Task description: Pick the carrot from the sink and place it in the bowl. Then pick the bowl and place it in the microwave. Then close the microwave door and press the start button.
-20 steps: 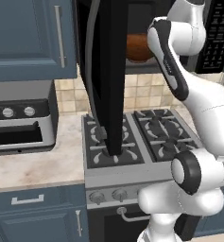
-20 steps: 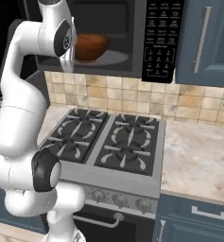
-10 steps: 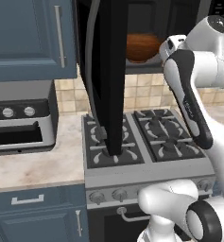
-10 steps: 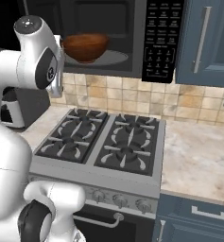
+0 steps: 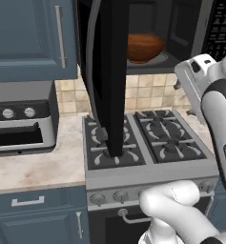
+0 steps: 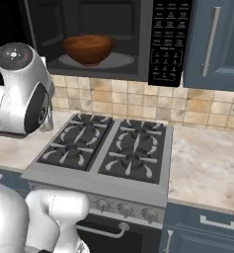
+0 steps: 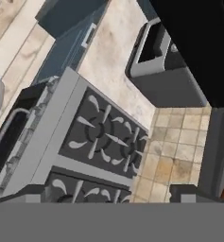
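Bowl sits inside microwave. Microwave door swung wide: big, stiff, hinged, light to swing. I'd push flat on outer face near free edge. My jaws spread apart, empty.

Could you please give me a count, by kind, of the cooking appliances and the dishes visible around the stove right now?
Microwaves: 1, the microwave, its door open
Toaster ovens: 1, the toaster oven
Stoves: 1, the stove
Bowls: 1, the bowl inside the microwave
Total: 4
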Controlling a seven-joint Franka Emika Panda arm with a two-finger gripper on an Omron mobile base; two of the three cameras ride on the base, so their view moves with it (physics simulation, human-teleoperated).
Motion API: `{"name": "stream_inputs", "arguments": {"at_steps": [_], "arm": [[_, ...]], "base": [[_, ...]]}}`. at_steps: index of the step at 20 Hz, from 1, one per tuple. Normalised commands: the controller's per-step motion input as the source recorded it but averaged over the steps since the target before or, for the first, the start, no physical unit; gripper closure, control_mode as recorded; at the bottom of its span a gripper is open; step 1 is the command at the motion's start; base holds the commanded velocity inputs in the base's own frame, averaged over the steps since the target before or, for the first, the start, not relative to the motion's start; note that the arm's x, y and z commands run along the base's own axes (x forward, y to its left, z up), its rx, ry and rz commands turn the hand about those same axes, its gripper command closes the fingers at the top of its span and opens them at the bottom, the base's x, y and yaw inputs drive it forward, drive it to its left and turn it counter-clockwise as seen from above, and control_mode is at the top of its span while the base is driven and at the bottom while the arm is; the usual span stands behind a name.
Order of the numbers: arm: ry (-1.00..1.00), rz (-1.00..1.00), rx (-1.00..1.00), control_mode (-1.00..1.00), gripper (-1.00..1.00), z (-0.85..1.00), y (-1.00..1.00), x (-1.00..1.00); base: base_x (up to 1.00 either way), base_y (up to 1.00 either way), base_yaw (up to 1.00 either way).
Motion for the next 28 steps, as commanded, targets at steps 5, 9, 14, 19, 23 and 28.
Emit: {"name": "stream_inputs", "arguments": {"at_steps": [5,9,14,19,23,28], "arm": [[0.0,0.26,0.03,-1.0,-1.0,0.05,0.03,-1.0],[-0.01,0.24,0.02,-1.0,-1.0,0.42,0.21,-1.0],[-0.07,0.25,0.0,-1.0,-1.0,0.39,0.53,-1.0],[-0.09,0.21,0.0,-1.0,-1.0,0.52,0.34,-1.0],[0.0,0.2,0.0,-1.0,-1.0,0.17,0.35,-1.0],[0.01,0.09,0.0,-1.0,-1.0,0.0,0.75,-0.97]], "base": [[0.0,0.0,0.0],[0.0,0.0,0.0],[0.0,0.0,0.0],[0.0,0.0,0.0],[0.0,0.0,0.0],[0.0,0.0,0.0]]}}
